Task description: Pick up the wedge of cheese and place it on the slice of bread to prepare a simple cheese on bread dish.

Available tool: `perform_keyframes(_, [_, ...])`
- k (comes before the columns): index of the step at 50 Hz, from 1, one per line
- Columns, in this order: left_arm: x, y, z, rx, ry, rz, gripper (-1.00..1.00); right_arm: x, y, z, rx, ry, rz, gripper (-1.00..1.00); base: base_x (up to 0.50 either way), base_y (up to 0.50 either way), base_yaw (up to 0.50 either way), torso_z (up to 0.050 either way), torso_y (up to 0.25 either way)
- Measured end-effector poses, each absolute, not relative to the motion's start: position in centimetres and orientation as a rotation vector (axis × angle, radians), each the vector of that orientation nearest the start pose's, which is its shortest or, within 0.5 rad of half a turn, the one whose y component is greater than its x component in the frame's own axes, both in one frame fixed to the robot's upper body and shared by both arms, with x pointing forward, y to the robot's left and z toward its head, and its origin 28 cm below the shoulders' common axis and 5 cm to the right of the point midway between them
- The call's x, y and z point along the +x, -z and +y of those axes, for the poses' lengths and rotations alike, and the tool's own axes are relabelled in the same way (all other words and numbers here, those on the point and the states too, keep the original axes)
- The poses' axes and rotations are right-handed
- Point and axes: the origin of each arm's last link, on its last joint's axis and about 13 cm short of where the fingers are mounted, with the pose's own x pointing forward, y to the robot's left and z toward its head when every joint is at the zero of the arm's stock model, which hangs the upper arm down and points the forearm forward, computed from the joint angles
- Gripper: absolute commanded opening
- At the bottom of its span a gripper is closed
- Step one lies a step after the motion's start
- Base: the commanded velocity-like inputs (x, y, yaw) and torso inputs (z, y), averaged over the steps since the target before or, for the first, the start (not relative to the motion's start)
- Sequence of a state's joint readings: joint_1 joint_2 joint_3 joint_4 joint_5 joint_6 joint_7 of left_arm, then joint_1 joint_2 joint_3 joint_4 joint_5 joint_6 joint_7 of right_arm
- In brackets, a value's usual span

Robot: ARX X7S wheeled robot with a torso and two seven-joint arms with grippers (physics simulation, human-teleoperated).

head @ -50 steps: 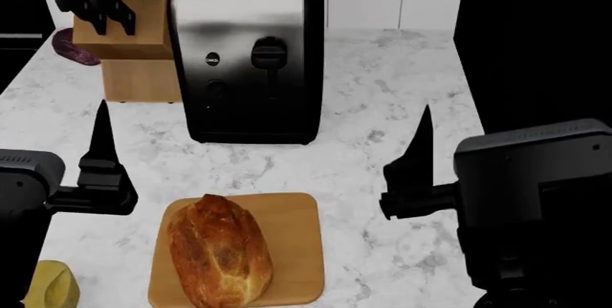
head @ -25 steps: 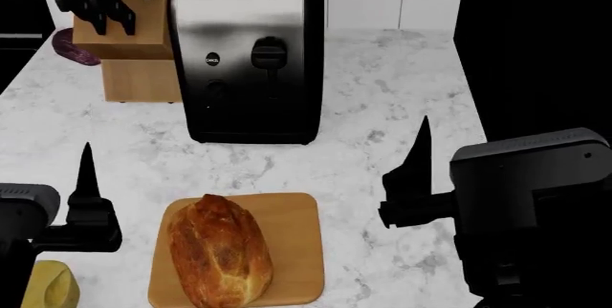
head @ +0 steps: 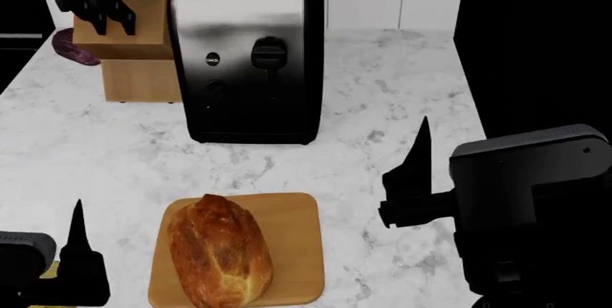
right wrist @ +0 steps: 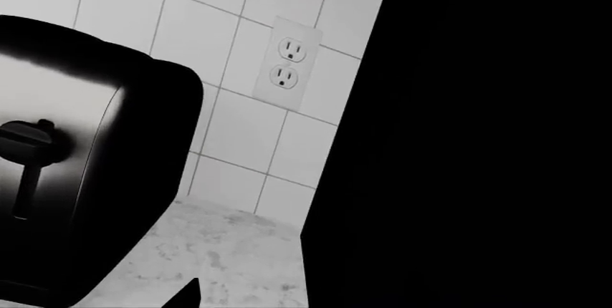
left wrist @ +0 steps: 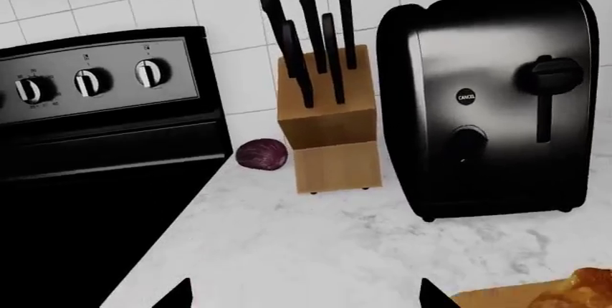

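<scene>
The slice of bread (head: 220, 251), a golden-brown crusty loaf, lies on a wooden cutting board (head: 292, 243) at the counter's front; one end of it shows in the left wrist view (left wrist: 583, 286). Just left of the board, the wedge of cheese (head: 50, 270) is only a pale yellow sliver, because my left gripper (head: 74, 251) covers it. That gripper (left wrist: 306, 297) is open, its two fingertips wide apart over bare marble. My right gripper (head: 421, 154) hovers right of the board, with nothing in it. Only one of its fingertips (right wrist: 186, 295) shows in the right wrist view.
A black toaster (head: 251, 50) stands behind the board, with a wooden knife block (head: 129, 36) and a purple onion (head: 72, 46) to its left. A black stove (left wrist: 96, 143) borders the counter on the left. A tall black appliance (head: 535, 43) stands on the right.
My left gripper has dropped toward the counter's front left corner and now hides most of the cheese. The right arm has barely shifted.
</scene>
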State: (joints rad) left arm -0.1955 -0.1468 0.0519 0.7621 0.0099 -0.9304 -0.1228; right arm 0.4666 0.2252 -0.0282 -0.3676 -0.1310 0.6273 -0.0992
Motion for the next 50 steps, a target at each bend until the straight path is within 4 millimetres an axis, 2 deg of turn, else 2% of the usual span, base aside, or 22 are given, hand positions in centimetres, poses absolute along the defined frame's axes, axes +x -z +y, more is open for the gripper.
perform_keyframes(50, [16.8,-8.8,23.4,0.094,-0.116,0.170,1.00,28.1,-16.6,-15.1,-0.345,0.042,-0.186,1.00,0.00,0.00,0.00,0.000,0.000])
